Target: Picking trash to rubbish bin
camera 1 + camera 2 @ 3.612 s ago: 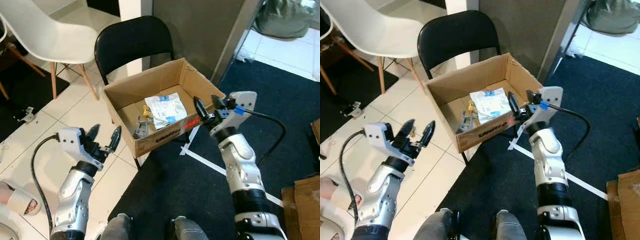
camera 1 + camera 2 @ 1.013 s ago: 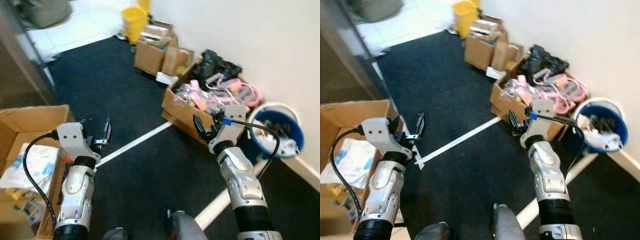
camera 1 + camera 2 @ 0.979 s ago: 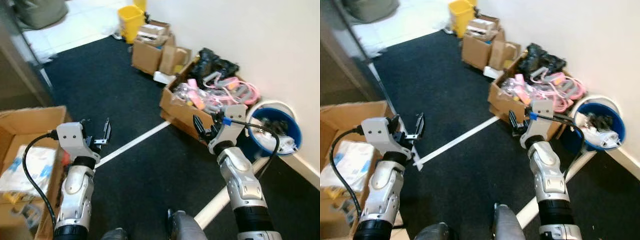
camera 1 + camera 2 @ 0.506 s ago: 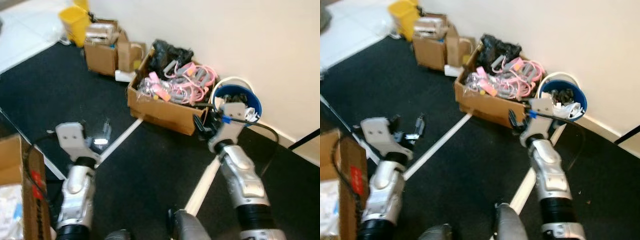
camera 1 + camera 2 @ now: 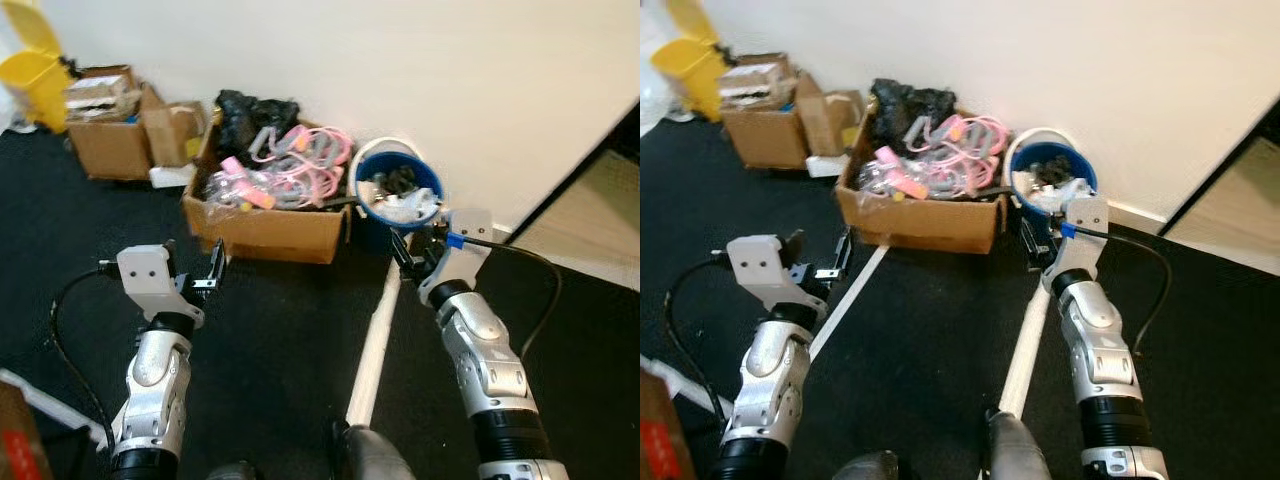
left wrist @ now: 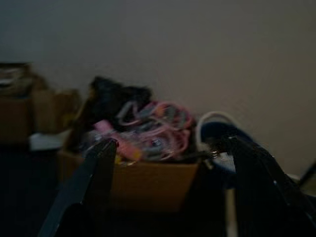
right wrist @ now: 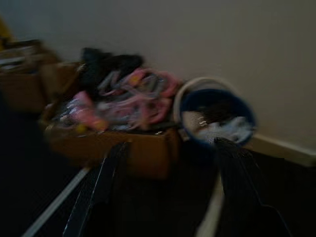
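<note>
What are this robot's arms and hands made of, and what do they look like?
Both arms are silver, jointed metal segments with black bands. Each hand, left hand and right hand, has a pale grey block, two long black fingers and a looping black cable. The right one bears a blue tag.

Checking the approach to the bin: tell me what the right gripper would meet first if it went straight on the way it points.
Probably the blue bucket. The right gripper sits well short of it, fingers open, aimed at its near wall beside the cardboard box. Depth is unclear, so it could skim the box corner.
</note>
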### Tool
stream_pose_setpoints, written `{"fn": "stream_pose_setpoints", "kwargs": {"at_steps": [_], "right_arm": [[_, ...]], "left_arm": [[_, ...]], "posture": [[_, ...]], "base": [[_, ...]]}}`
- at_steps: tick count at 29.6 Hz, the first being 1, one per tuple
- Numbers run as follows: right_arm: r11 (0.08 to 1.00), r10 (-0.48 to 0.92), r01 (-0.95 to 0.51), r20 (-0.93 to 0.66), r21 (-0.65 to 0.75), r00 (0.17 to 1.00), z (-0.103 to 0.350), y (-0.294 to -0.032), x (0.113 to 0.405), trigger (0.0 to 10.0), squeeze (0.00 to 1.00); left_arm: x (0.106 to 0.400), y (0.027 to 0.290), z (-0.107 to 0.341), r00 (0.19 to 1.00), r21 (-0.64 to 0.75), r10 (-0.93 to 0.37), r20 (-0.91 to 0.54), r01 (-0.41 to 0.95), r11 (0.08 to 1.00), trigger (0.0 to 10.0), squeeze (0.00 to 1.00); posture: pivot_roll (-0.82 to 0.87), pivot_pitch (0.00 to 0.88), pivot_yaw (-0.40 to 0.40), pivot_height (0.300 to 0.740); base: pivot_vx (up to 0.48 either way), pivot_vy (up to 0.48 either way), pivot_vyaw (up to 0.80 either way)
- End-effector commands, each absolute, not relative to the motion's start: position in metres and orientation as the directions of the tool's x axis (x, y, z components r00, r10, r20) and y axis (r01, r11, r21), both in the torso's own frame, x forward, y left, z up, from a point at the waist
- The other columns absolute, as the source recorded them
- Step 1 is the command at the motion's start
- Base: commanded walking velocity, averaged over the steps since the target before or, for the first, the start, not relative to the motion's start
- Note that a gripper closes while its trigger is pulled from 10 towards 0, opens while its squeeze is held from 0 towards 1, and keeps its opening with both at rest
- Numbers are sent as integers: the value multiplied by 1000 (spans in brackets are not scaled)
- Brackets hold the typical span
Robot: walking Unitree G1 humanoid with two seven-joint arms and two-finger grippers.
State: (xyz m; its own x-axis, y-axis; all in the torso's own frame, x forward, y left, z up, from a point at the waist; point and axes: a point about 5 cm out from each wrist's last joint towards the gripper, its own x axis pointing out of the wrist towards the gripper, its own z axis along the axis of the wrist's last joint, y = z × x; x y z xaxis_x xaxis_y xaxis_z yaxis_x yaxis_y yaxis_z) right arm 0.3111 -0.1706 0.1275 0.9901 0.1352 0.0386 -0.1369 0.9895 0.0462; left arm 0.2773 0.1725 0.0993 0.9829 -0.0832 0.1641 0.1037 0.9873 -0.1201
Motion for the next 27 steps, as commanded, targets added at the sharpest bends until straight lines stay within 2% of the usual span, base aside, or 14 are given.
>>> {"fn": "stream_pose_setpoints", "kwargs": {"at_steps": [1, 27], "right_arm": [[989, 132, -133, 8, 64, 991, 118, -169, 307, 10000, 0], [989, 130, -130, 12, 68, 991, 120, -170, 308, 10000, 0]], "left_arm": [[273, 176, 91, 989, -135, -71, 130, 89, 987, 10000, 0], [275, 175, 91, 989, -134, -74, 127, 91, 987, 10000, 0]], "posture": [[27, 139, 5, 740], [29, 148, 4, 740]], "base": [[0, 0, -738], [0, 0, -713]]}}
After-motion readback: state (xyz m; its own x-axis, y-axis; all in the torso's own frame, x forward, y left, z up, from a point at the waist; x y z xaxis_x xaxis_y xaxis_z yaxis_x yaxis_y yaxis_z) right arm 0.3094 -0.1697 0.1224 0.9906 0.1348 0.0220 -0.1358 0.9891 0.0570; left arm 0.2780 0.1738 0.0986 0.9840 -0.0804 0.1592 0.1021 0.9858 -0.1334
